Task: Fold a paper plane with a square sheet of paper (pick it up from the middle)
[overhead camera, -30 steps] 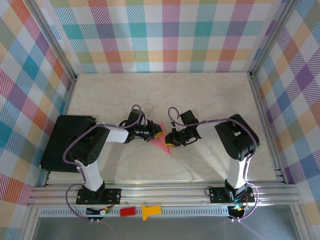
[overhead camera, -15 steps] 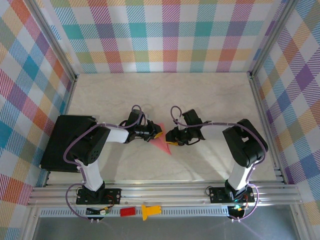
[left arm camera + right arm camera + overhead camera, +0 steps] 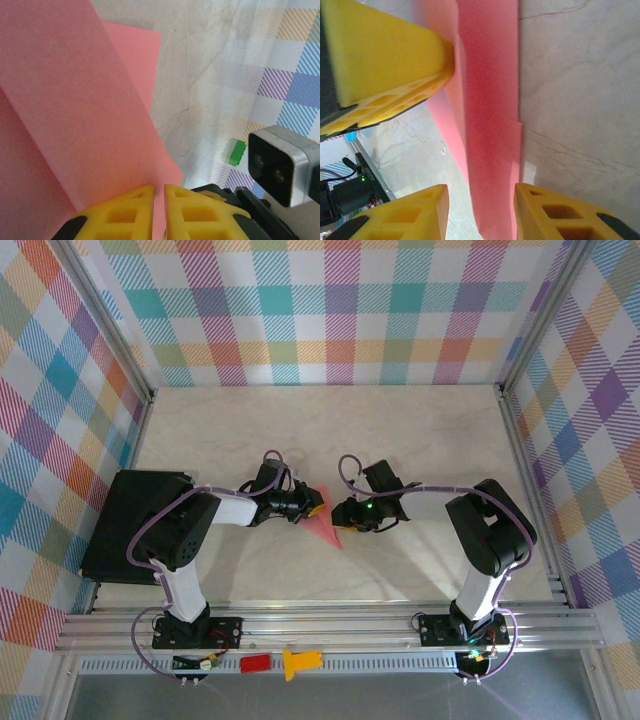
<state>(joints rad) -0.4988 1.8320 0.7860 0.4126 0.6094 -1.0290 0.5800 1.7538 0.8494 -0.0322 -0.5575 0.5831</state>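
Observation:
The salmon-pink paper (image 3: 327, 525), folded into a narrow pointed paper plane shape, lies on the marble table between both arms, its tip toward the near edge. My left gripper (image 3: 314, 508) is shut on its upper left part. In the left wrist view the yellow fingertips (image 3: 135, 200) pinch a layer of the paper (image 3: 75, 100). My right gripper (image 3: 341, 517) stands open at the paper's right side. In the right wrist view the folded strip (image 3: 490, 125) runs between its parted fingers (image 3: 545, 205), and the left gripper's yellow finger (image 3: 385, 65) presses the strip at upper left.
A black pad (image 3: 130, 525) lies at the table's left edge. A small red block (image 3: 255, 663) and a yellow piece (image 3: 300, 663) sit on the front rail. Plaid walls and metal frame posts (image 3: 525, 440) close in the sides and back.
My right gripper has opened and let go of the paper, and the right arm's elbow swung out to the right. The left gripper kept its grip without moving.

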